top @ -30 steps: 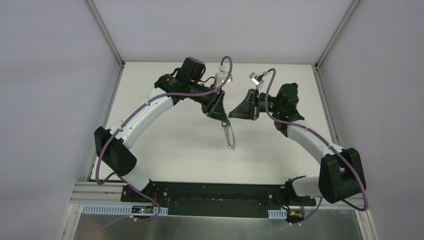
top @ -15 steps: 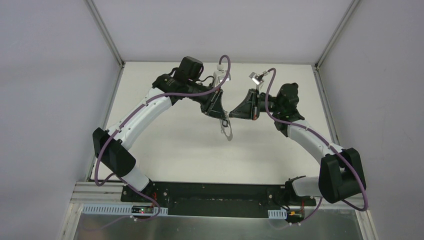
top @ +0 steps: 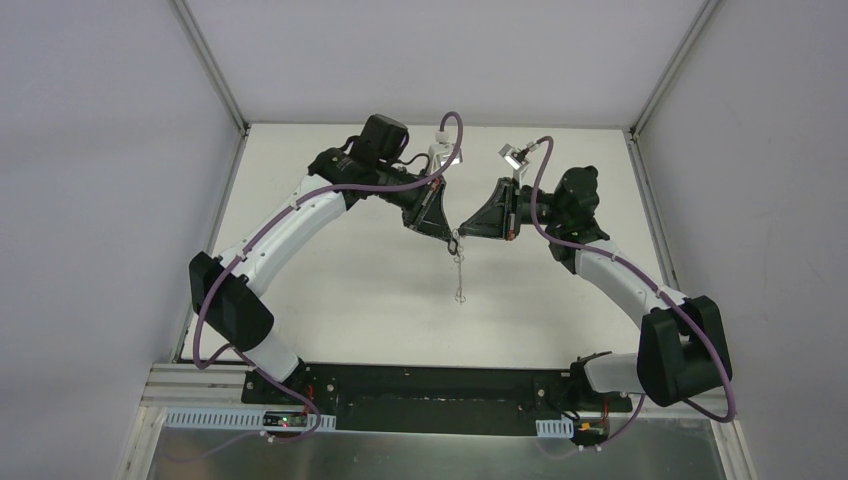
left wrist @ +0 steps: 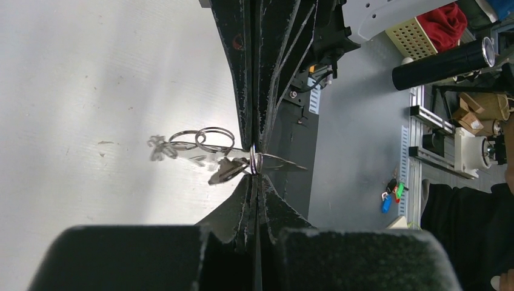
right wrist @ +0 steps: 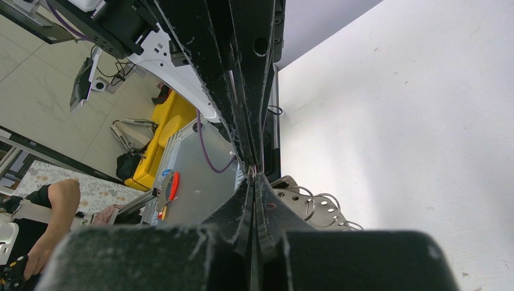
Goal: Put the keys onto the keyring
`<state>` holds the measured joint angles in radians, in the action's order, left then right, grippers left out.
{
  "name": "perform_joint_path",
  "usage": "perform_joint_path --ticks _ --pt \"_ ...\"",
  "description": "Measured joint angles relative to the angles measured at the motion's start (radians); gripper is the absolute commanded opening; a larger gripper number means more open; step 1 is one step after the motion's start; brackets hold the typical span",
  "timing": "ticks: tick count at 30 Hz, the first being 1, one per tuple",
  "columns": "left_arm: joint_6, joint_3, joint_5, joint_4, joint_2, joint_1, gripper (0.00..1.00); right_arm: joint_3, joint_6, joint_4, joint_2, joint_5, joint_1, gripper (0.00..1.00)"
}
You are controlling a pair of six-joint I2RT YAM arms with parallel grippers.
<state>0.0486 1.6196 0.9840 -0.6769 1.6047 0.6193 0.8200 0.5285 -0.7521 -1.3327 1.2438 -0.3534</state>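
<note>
My left gripper (top: 451, 235) and right gripper (top: 462, 234) meet tip to tip above the middle of the white table (top: 340, 290), both shut. The keyring (top: 458, 268) hangs from the pinch point as a thin edge-on wire line with small silvery pieces. In the left wrist view my left gripper (left wrist: 255, 177) pinches a thin ring (left wrist: 254, 161) from below and the right fingers (left wrist: 251, 121) press on it from above. Silvery flat pieces (left wrist: 225, 171) and two small rings (left wrist: 200, 140) dangle beside it. In the right wrist view my right gripper (right wrist: 253, 177) is shut at the same ring, with a holed silvery plate (right wrist: 301, 204) behind. No black-headed key shows.
Grey walls and aluminium frame posts (top: 212, 62) bound the table at the back corners. The arm bases stand on a black rail (top: 430, 385) at the near edge. Beyond the table, the left wrist view shows a black cylinder (left wrist: 442, 62) and coloured tags (left wrist: 391, 193) on the floor.
The hanging loop showed as an open tilted oval before; it has turned and now hangs edge-on, straight down. My left gripper has closed and my right stays shut, tip to tip, barely shifted.
</note>
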Motion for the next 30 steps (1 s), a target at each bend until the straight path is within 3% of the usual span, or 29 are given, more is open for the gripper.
perform_joint_path --ticks 13,20,30 --pt "0.042 -0.009 0.012 -0.025 0.007 0.003 0.01 0.0 0.002 -0.003 -0.004 -0.01 0.0 0.0" --pt "0.069 -0.009 0.0 -0.04 0.006 0.0 0.18 0.0 -0.006 -0.003 -0.004 -0.008 0.004 0.0" --pt "0.028 -0.016 -0.019 0.022 -0.025 -0.013 0.27 -0.014 -0.012 -0.007 -0.004 0.0 0.006 0.0"
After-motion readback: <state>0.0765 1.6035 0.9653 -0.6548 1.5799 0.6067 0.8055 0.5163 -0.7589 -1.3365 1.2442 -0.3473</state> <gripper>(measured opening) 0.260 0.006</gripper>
